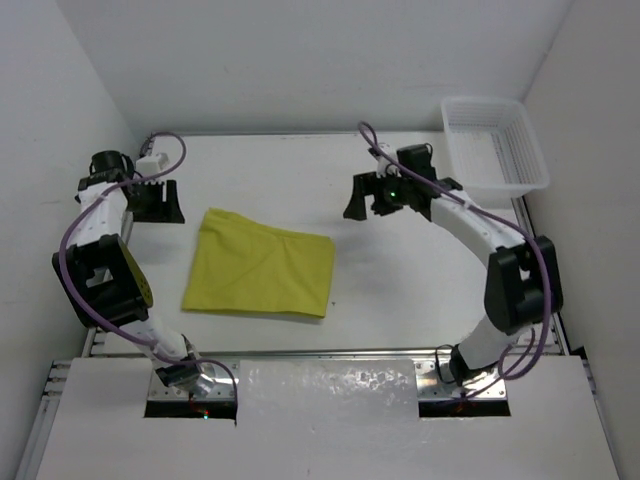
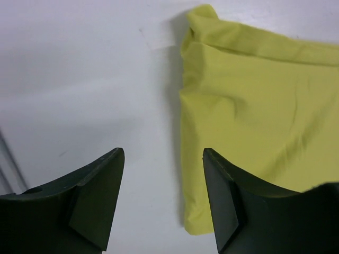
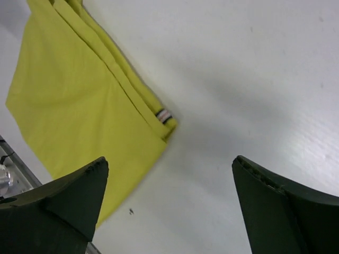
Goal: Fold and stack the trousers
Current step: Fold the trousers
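On my overhead feed the trousers (image 1: 258,263) lie folded into a flat, roughly square yellow-green packet on the white worktop (image 1: 400,300), left of centre and between the two arms. The left hand (image 1: 158,202) sits just beside the packet's far left corner, and the right hand (image 1: 388,195) hangs over bare worktop near its far right corner. On the left wrist camera I see the left hand (image 2: 164,198) partly open, its two dark fingers (image 2: 95,203) clearly apart with only white surface and the folded edge of the trousers (image 2: 254,116) showing in the gap. It grips nothing. One finger overlaps the cloth's edge in that view, and I cannot tell whether it touches the cloth or stands above it. On the right wrist camera the right hand (image 3: 169,203) is spread wide, its fingers (image 3: 69,203) at opposite sides of the picture, and it is empty too. Below it I see bare worktop and the near corner of the trousers (image 3: 79,106), where several layers stack up along one edge and a small bit of dark-and-white striped trim (image 3: 164,116) peeks out at the corner. The left finger overlaps the cloth in that view; only the right finger is clear of it. A white mesh basket (image 1: 495,142) stands at the far right corner of the worktop, well apart from the trousers.
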`<state>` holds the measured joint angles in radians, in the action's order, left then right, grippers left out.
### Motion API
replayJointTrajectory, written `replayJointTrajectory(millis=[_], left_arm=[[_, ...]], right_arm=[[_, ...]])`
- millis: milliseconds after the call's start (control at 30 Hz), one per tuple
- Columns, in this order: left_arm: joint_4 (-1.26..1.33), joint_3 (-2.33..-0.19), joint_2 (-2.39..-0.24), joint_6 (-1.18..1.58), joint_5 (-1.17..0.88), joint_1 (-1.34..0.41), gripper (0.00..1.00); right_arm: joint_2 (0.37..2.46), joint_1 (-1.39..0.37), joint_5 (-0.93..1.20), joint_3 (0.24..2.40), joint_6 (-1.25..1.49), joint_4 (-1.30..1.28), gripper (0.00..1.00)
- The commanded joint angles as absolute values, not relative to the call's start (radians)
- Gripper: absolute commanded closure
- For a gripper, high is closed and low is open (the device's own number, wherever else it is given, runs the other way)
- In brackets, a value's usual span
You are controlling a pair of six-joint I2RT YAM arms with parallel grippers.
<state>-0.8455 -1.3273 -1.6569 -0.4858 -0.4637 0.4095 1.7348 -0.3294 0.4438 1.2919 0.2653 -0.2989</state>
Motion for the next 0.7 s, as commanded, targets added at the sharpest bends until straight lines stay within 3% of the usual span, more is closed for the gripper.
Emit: replayJointTrajectory(millis=[0, 300, 667], left_arm=[[-0.737, -1.384, -1.646, -0.390, -0.387, 0.455, 0.41], [-0.672, -1.376, -1.617, -0.302, -0.264, 0.531, 0.41], [-0.667, -1.313, -1.577, -0.322, -0.213, 0.543, 0.41]], right_arm=[[1.632, -0.231, 0.361, 1.087, 0.314, -0.270, 0.03], [1.456, 0.038, 0.163, 0.922, 0.368, -0.359, 0.01], [1.347, 0.107, 0.091, 0.864, 0.331, -0.307, 0.01]])
